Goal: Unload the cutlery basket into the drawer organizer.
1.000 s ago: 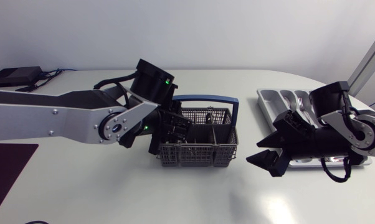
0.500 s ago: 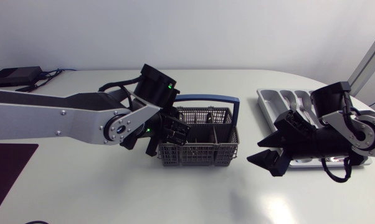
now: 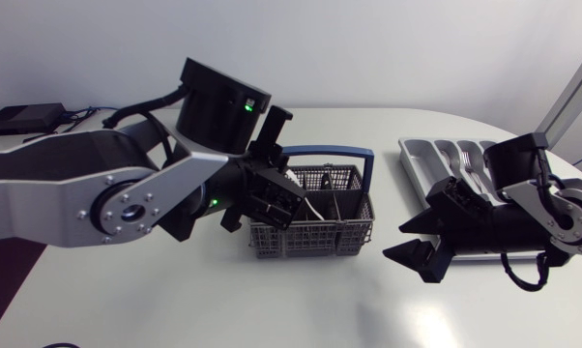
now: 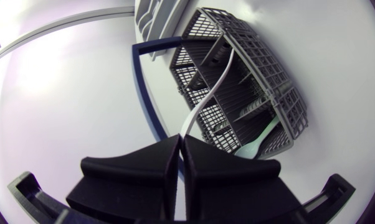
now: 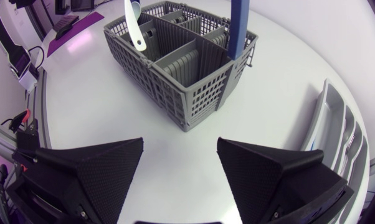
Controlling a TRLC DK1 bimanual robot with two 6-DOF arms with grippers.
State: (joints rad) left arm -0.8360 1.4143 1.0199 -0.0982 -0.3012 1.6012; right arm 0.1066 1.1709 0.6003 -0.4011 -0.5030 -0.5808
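- Now, the left gripper (image 4: 180,144) has its two fingers pressed together on the thin handle of a white utensil (image 4: 217,78). The utensil curves from the fingertips out over the grey cutlery basket (image 4: 262,68). Spoon or fork, I cannot tell.
- The step in hand looks to be lifting that utensil out of the basket. In the right wrist view its lower end hangs near the rim of a far compartment, so it is probably not yet clear of the mesh.
- To do this well, raise it straight up until the end is above both the rim and the blue handle (image 3: 320,151), and only then carry it across. A sideways pull too soon could snag the mesh and drag the basket.
- The pinch is well above the end of a slim, smooth handle, so the utensil may swing or slip. Slow travel would suit.
- The right gripper (image 5: 180,144) is spread wide and holds nothing. It is above bare table between the basket and the drawer organizer (image 3: 421,155), so it sits on the likely path.
- The organizer is at the table's right end, well apart from the basket, with forks (image 3: 470,166) already in it.
- A pale utensil (image 4: 257,143) shows at the basket's near corner, so there is more to unload.
- The table (image 3: 272,309) is plain, smooth white. A black box (image 3: 22,118) with cables sits at its far left corner, and a dark purple mat (image 3: 6,266) lies at its left edge.
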